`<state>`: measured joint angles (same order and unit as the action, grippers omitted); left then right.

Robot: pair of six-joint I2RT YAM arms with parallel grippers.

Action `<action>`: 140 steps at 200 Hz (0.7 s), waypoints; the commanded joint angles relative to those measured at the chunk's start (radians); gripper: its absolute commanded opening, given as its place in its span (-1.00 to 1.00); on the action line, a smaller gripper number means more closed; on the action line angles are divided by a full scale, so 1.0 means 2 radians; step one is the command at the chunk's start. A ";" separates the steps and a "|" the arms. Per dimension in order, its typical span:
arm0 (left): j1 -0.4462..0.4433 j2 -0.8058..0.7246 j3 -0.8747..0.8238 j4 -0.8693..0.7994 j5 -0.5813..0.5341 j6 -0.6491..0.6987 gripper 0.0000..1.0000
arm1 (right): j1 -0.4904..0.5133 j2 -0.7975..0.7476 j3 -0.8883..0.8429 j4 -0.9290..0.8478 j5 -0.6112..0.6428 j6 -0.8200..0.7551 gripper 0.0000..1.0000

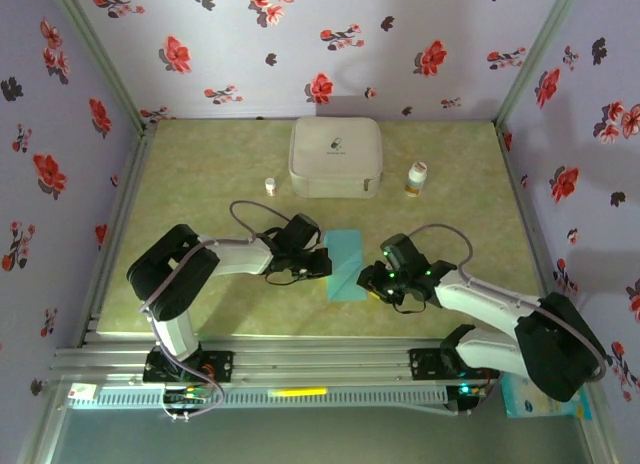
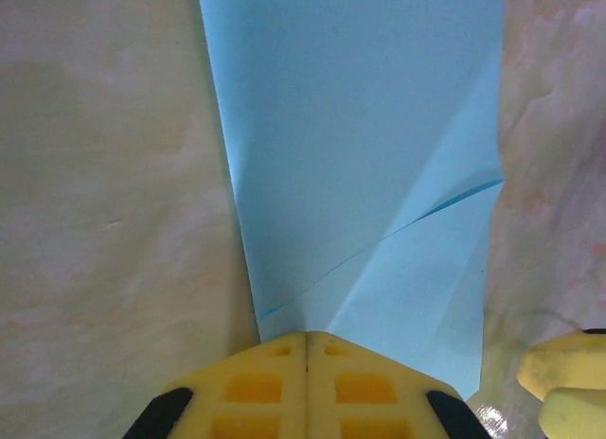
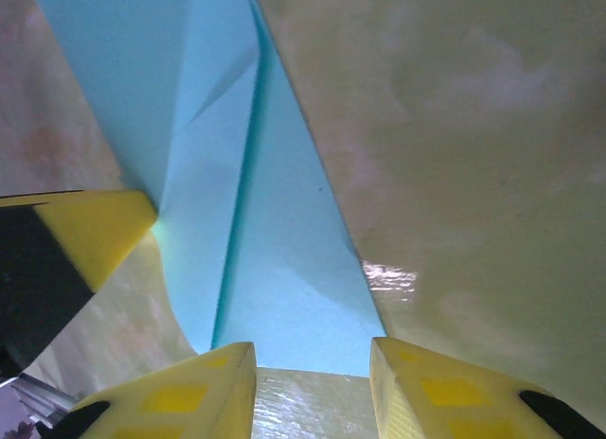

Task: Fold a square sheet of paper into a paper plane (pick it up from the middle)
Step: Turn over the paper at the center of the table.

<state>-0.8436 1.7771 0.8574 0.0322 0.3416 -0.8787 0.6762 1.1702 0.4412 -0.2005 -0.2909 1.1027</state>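
Around your workspace stand walls (image 1: 330, 44) papered pale lilac with red and dark flowers. Below them lies the table (image 1: 200, 184), covered in mottled yellow-green. Your left arm (image 1: 190, 269) and right arm (image 1: 500, 304) both reach inward toward the table's middle.

At the back centre sits a white rounded case (image 1: 335, 156). It has a small dark mark on its lid, too small for you to read.

The sheet of paper (image 1: 347, 266) lies flat on the table between your two grippers, well in front of the case. It is light blue-teal and already partly folded. The left wrist view shows the paper (image 2: 360, 127) with a slanted crease and an overlapping flap. The right wrist view shows it (image 3: 284, 269) with a long centre crease, tapering toward the camera.

Your left gripper (image 2: 306, 340) has its yellow fingers pressed together, tips at the paper's left edge. You cannot tell whether any paper is caught between them.

Your right gripper (image 3: 312, 359) stands with its fingers apart, and the paper's narrow edge lies just beyond the gap.

A bottle (image 1: 417, 178) with a white cap and yellowish label stands right of the case, its print illegible. A smaller white bottle (image 1: 270, 185) stands to the case's left.
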 commanded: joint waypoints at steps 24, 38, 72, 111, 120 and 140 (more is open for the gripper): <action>0.003 0.015 -0.010 -0.012 0.001 0.015 -0.91 | 0.010 0.032 0.012 0.006 -0.012 0.009 -0.30; 0.003 0.015 -0.011 -0.011 0.000 0.013 -0.92 | 0.013 0.038 0.013 0.015 -0.014 0.010 -0.30; 0.003 0.016 -0.010 -0.009 0.001 0.013 -0.93 | 0.017 0.050 0.019 0.025 -0.011 0.009 -0.31; 0.004 0.016 -0.010 -0.015 0.000 0.016 -0.93 | 0.018 0.064 0.032 0.029 -0.011 0.007 -0.31; 0.005 0.016 -0.010 -0.015 0.000 0.016 -0.93 | 0.018 0.066 0.034 0.032 -0.010 0.006 -0.31; 0.005 0.015 -0.010 -0.013 0.000 0.016 -0.93 | 0.018 0.066 0.039 0.045 -0.008 0.003 -0.28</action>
<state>-0.8413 1.7813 0.8555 0.0441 0.3454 -0.8783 0.7033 1.2964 0.4870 -0.1474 -0.3103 1.1103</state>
